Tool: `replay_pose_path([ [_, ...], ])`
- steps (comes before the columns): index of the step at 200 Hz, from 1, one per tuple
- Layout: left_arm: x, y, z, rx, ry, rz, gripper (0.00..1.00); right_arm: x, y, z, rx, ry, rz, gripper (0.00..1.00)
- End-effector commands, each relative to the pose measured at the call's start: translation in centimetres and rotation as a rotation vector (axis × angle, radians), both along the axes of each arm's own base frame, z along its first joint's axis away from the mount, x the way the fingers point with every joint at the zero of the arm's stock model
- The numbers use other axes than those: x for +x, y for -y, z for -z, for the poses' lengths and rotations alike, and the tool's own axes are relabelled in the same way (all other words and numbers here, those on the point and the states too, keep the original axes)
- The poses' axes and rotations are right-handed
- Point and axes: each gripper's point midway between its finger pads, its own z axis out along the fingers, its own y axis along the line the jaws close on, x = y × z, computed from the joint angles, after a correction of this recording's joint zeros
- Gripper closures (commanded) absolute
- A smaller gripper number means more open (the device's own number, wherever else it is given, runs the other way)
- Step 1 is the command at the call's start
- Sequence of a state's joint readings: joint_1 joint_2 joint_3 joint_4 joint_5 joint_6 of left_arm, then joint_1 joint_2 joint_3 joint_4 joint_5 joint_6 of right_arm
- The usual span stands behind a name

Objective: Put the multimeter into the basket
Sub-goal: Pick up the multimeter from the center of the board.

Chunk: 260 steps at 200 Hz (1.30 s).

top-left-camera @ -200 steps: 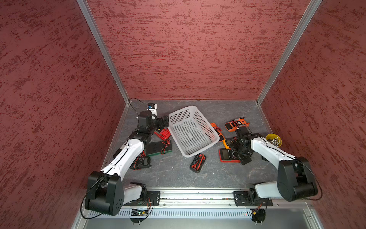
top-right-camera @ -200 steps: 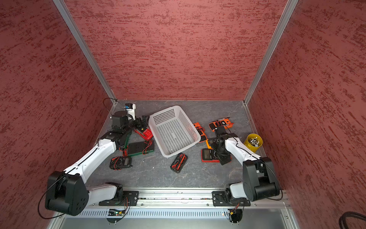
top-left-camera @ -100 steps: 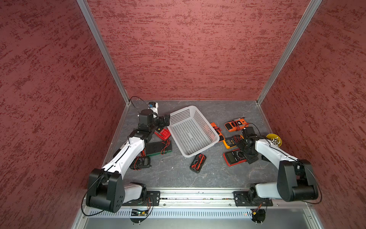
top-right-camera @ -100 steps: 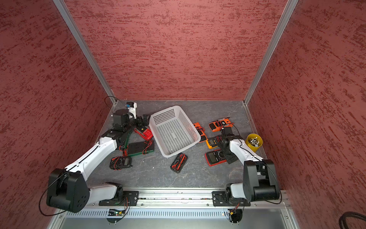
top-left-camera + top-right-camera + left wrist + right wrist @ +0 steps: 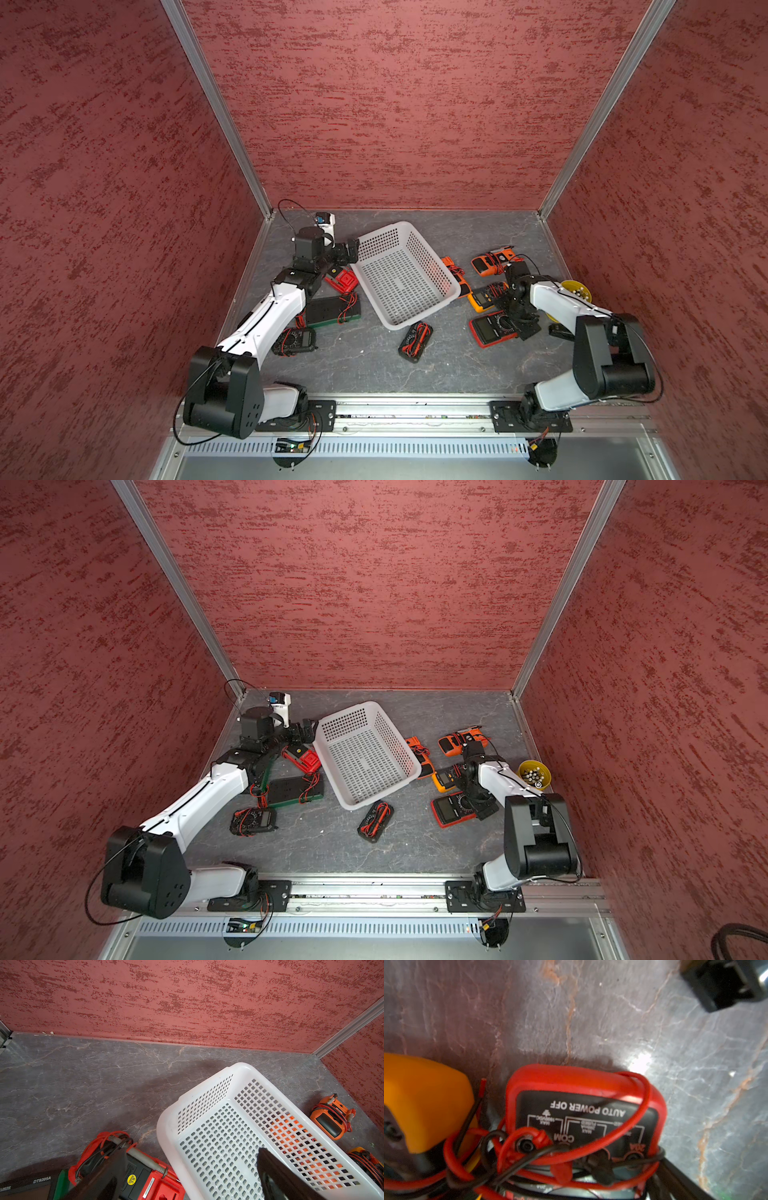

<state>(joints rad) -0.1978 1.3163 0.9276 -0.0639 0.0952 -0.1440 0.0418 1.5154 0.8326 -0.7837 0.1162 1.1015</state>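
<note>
Grasp approach: right pincer (image 5: 520, 328) low over red multimeter (image 5: 490, 330), near-right of the surface (image 5: 374, 365); white basket (image 5: 378, 245) behind it, empty.
Nearest, the red multimeter lies flat outside the basket, close to its right-hand corner, not touching. The right pincer sits at the meter's outer end; it stands wide open, though only one dark finger (image 5: 679, 1184) shows in the right wrist view. Loose test leads (image 5: 450, 1164) wrap the meter and seem to cross onto the yellow multimeter (image 5: 425, 1095) just beside it, so a lift could drag that one along or snag a loop. An end grip could let the meter pivot and slip. Farther back the left pincer (image 5: 191, 1152) stands wide, one finger above the basket's corner, the other above a red meter with QC sticker (image 5: 145, 1180); it could block the drop or nudge the basket.
</note>
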Motion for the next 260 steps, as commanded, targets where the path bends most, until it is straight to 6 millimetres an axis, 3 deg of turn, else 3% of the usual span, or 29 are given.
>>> replay_pose_path([
  [1,0.3,0.0,-0.9,0.012,0.024,-0.005,0.00,-0.3,-1.4,2.3,0.087,-0.015,-0.013,0.17],
  [40,0.4,0.0,-1.0,0.013,0.027,-0.011,0.00,-1.2,-1.1,0.9,0.077,0.025,0.006,0.44],
  [55,0.4,0.0,-1.0,0.013,0.029,-0.009,0.00,-1.1,-0.8,-0.9,0.061,0.078,0.004,0.50],
  [90,0.5,-0.1,-1.2,0.014,0.037,-0.017,0.00,-1.2,-0.4,-5.0,0.024,0.181,-0.009,0.78],
  [128,0.6,-0.1,-0.9,0.003,0.034,-0.023,0.00,-1.8,0.0,-9.2,-0.003,0.271,0.007,1.00],
  [170,0.9,0.2,-0.7,-0.008,0.028,-0.011,0.00,-0.9,-0.3,-13.4,-0.012,0.359,0.003,1.00],
  [211,0.9,0.4,-0.9,-0.020,0.032,-0.007,0.00,2.3,-2.1,-19.8,-0.018,0.527,-0.021,1.00],
  [237,0.9,0.3,-1.2,-0.024,0.043,-0.010,0.00,5.2,-4.7,-23.7,-0.010,0.636,-0.060,1.00],
  [260,0.9,0.5,-1.5,-0.033,0.048,-0.005,0.00,8.1,-8.5,-26.0,0.031,0.711,-0.120,1.00],
])
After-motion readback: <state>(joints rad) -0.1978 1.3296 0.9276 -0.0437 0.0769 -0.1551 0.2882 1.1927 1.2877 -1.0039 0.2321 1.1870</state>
